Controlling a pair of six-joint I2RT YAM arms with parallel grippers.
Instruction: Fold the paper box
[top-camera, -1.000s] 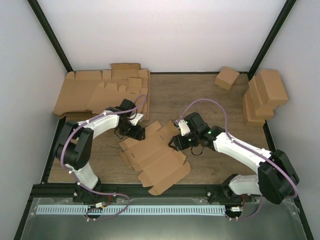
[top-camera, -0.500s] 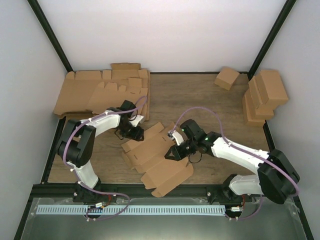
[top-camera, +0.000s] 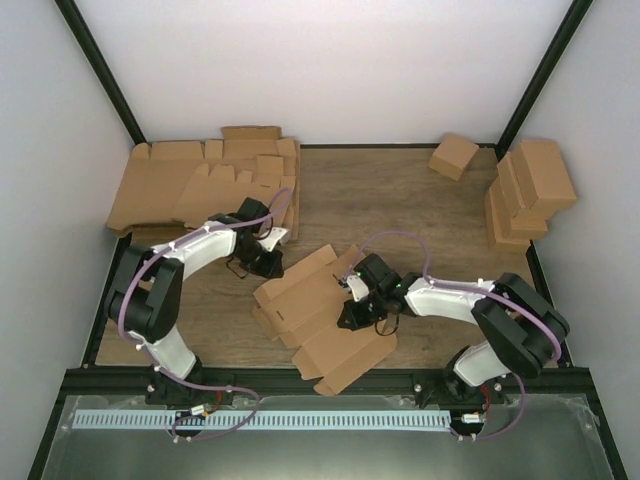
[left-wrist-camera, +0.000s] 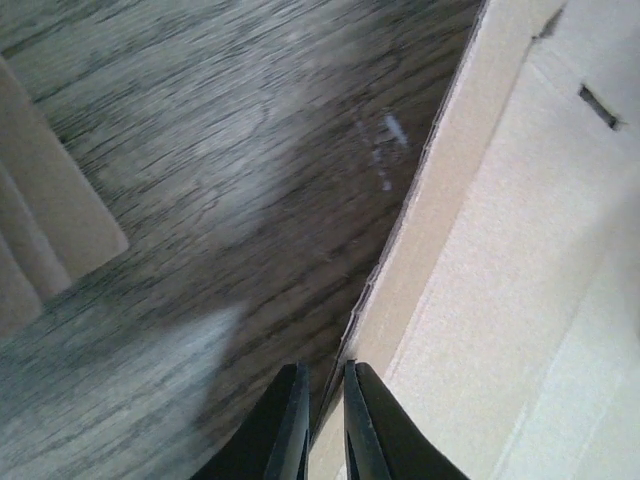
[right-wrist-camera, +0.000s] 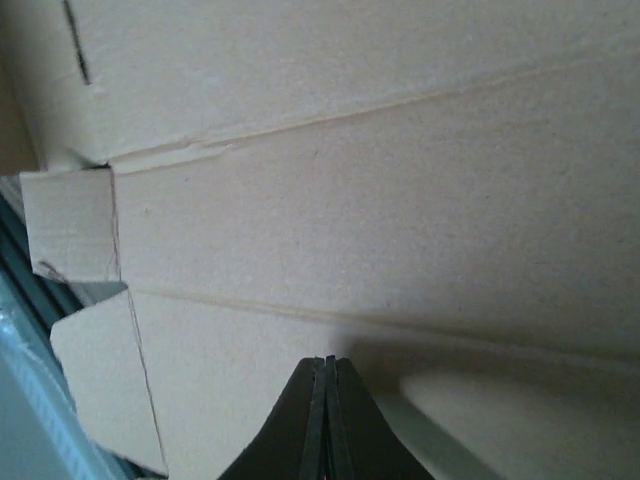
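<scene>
Note the change: both pincers have gone from open to nearly or fully shut within the last second. The left gripper (left-wrist-camera: 326, 372) now straddles the edge of the cardboard sheet (top-camera: 305, 300) at its 10 o'clock corner. The right gripper (right-wrist-camera: 327, 365) is closed on nothing, its tips down against the sheet's face toward 2 o'clock. The sheet has slid slightly toward 3 o'clock. You likely have one anchor and one presser nearly set, so the first crease can start soon. The sheet lies flat on the table (top-camera: 420, 210), centre toward 6 o'clock. Its long axis runs 11 to 5, with the creases 8 to 2.
</scene>
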